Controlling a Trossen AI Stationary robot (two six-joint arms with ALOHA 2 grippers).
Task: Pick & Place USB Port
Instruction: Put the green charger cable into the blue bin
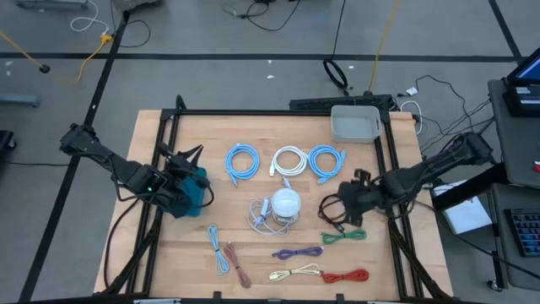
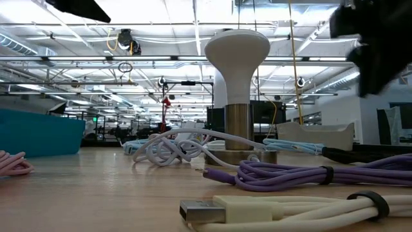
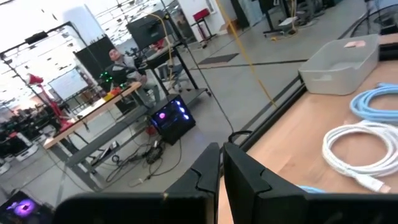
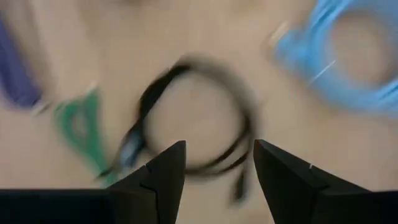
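Right end effector (image 4: 214, 163), jaws wide, hovers directly above the black cable (image 4: 196, 118), beside the green cable (image 4: 81, 127).

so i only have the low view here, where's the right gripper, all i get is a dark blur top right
Observer: The right gripper is open and hangs above a coiled black cable on the table's right side.
Operator: is it holding anything
Observer: No. In the right wrist view the black cable lies on the wood past the spread fingers, not between them.
Operator: and the left arm
Observer: The left gripper is shut and sits by a teal bin at the left edge.
Operator: where's the drop tray
Observer: A grey tray sits at the far right corner, behind the blue cable coils.
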